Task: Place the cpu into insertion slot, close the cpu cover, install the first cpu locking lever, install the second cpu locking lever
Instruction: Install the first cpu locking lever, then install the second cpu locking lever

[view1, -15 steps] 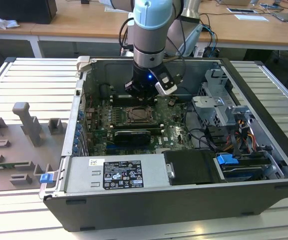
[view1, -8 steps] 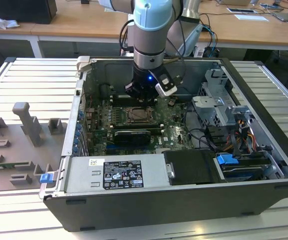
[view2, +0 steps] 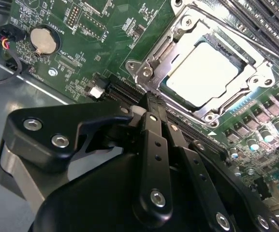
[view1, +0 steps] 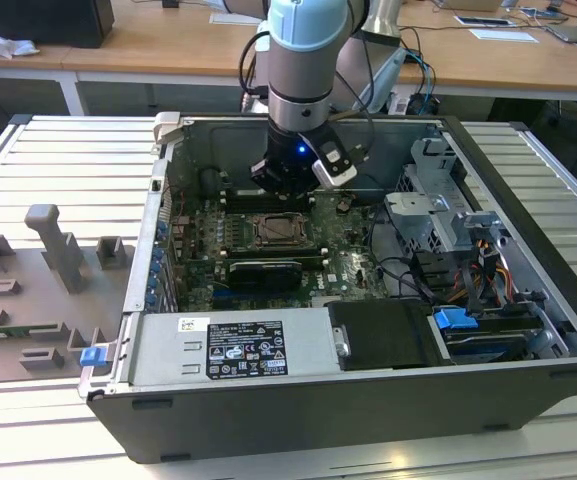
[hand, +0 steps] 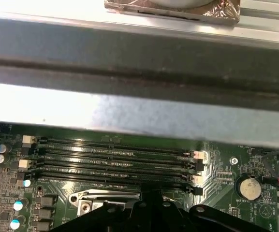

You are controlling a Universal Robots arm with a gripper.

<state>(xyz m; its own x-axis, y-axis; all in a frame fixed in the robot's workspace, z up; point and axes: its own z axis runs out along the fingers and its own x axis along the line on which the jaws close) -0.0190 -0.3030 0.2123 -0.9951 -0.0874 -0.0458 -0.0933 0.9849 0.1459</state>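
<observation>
Exterior view: arm reaches down into the open computer case (view1: 368, 400) at frame centre, end effector (view1: 286, 188) just above the motherboard (view1: 193, 250), immediately behind the insertion slot (view1: 279, 232).

Second wrist view: cpu (view2: 203, 73) sits seated in the insertion slot, upper right of frame, pale metal top facing up. The cpu cover (view2: 151, 60) lies flat around it, framing the chip. End effector (view2: 151, 104) fingers are pressed together, holding nothing, tips just beside the cover's near edge. Coin battery (view2: 41, 39) at upper left.

First wrist view: 4 memory slots (hand: 115, 159) run across mid-frame, case wall above.
</observation>
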